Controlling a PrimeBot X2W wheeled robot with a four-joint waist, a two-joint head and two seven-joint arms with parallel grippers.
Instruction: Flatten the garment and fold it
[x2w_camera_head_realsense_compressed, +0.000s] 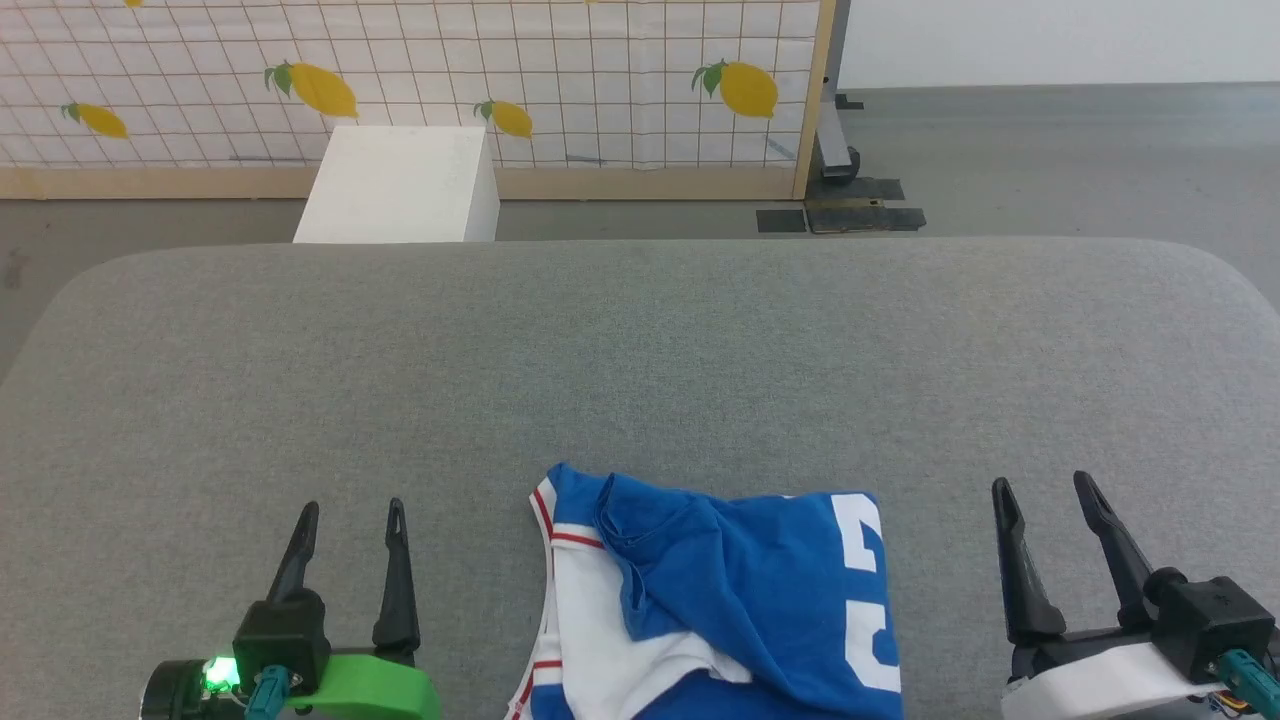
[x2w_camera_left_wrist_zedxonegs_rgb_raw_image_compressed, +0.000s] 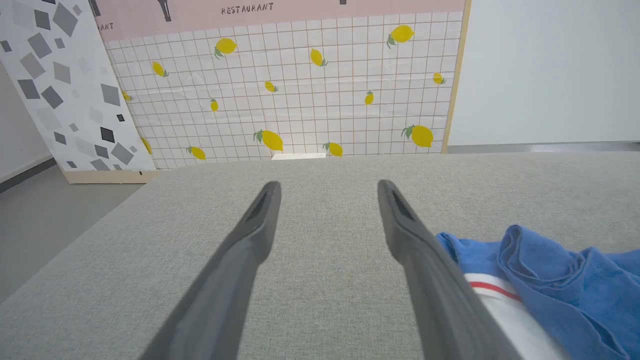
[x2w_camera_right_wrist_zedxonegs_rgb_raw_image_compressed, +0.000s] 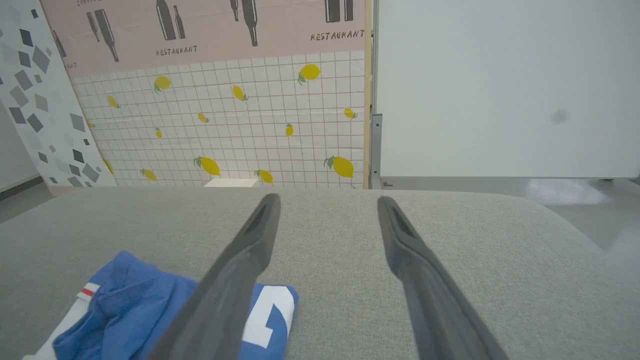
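The garment lies crumpled at the near edge of the grey table: royal-blue cloth with a white sleeve edged in red and part of a white number. Its lower part runs off the bottom of the head view. To its left my left gripper stands open and empty above the table. My right gripper is open and empty to the garment's right. In the left wrist view the garment sits right of the left gripper. The right wrist view has the garment lower left of the right gripper.
Grey cloth covers the table, whose far corners are rounded. Behind it stand a white box and a lemon-print tiled panel in a wooden frame. Grey floor lies to the far right, with a black stand base.
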